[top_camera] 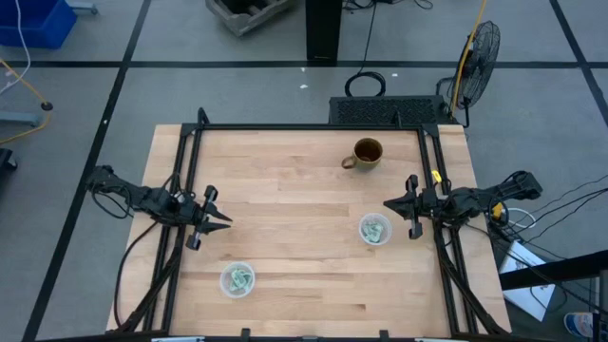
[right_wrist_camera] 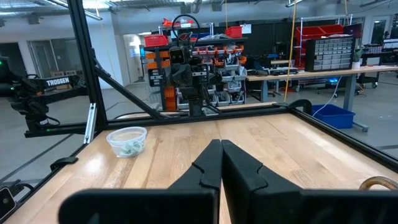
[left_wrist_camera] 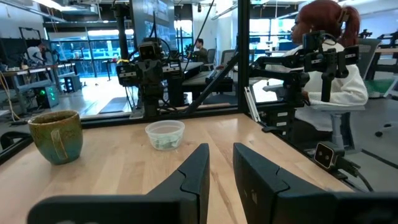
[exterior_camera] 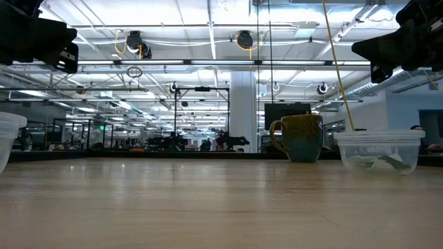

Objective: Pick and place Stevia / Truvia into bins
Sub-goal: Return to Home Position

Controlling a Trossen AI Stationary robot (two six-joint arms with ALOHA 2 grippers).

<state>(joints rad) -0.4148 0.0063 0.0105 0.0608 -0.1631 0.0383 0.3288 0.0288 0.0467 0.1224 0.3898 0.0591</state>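
Note:
Two clear plastic cups stand upright on the wooden table, and pale green and white packets lie inside both. One cup (top_camera: 237,278) (right_wrist_camera: 127,140) is near the table's near-left part. The other cup (top_camera: 374,230) (left_wrist_camera: 165,134) (exterior_camera: 379,149) is right of centre. I see no loose packet on the table. My left gripper (top_camera: 220,218) (left_wrist_camera: 221,163) hovers at the left side, above and beyond the left cup, slightly open and empty. My right gripper (top_camera: 389,202) (right_wrist_camera: 221,155) hovers at the right side, just beyond the right cup, shut and empty.
A brown-green mug (top_camera: 367,153) (exterior_camera: 301,137) (left_wrist_camera: 56,135) stands at the far middle-right of the table. Black frame rails (top_camera: 313,126) run along the far, left and right edges. A person (left_wrist_camera: 329,68) sits beyond the table's right side. Bare wood lies between the cups.

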